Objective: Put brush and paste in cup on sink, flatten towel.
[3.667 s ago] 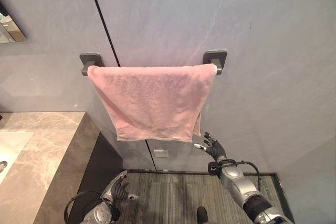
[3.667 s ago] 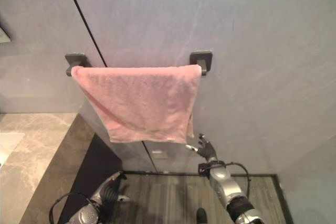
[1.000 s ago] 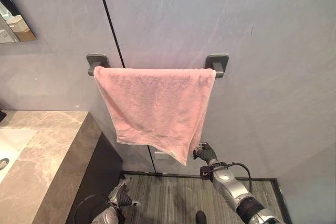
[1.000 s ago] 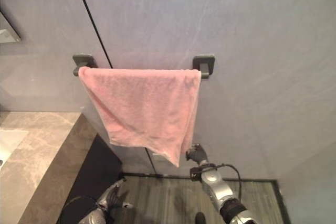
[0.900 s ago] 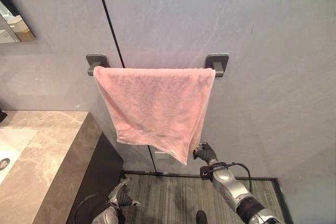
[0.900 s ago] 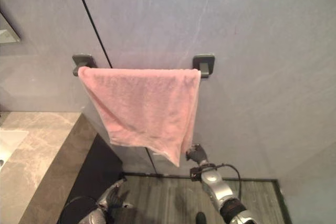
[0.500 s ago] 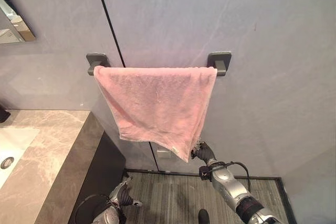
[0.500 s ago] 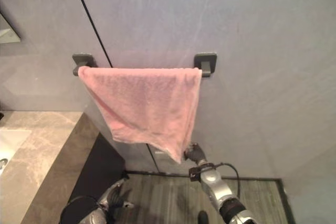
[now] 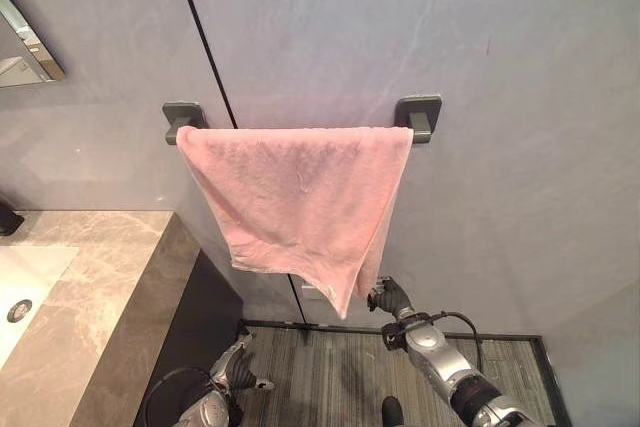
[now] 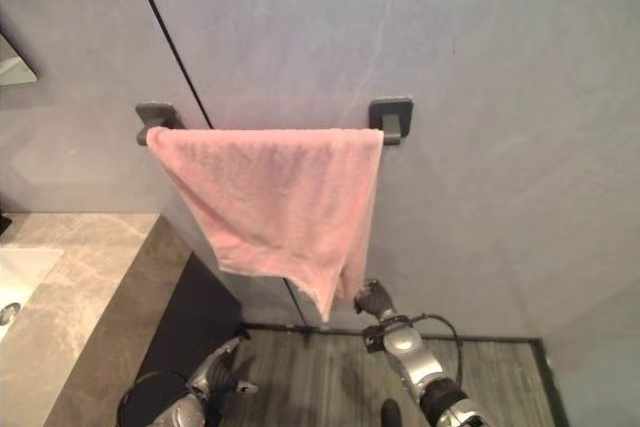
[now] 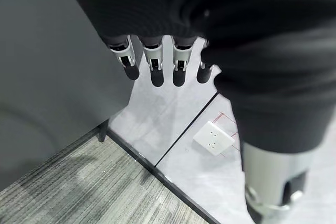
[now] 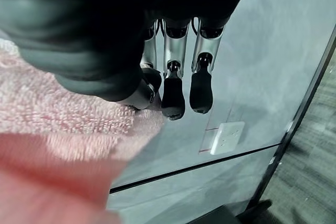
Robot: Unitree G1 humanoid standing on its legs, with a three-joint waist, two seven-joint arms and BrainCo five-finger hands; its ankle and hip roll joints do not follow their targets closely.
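A: Grey wall (image 9: 520, 97) ahead, towel bar (image 9: 410, 117) on two dark brackets. Pink towel (image 9: 300, 197) draped over it, hem uneven, right lower corner hanging to a point.

B: Right hand (image 9: 388, 297)?

A: At that low corner. In its wrist view the fingers (image 12: 173, 90) and thumb are curled against the towel edge, pinching it.

B: Left hand (image 9: 238, 372)?

A: Low by the floor (image 9: 330, 377), beside the dark cabinet (image 9: 195, 332). Fingers (image 11: 155, 69) relaxed, nothing in them.

B: Anything else?

A: Marble counter (image 9: 110, 287) with the sink (image 9: 25, 282) at left. White wall socket (image 11: 213, 137) low on the wall.
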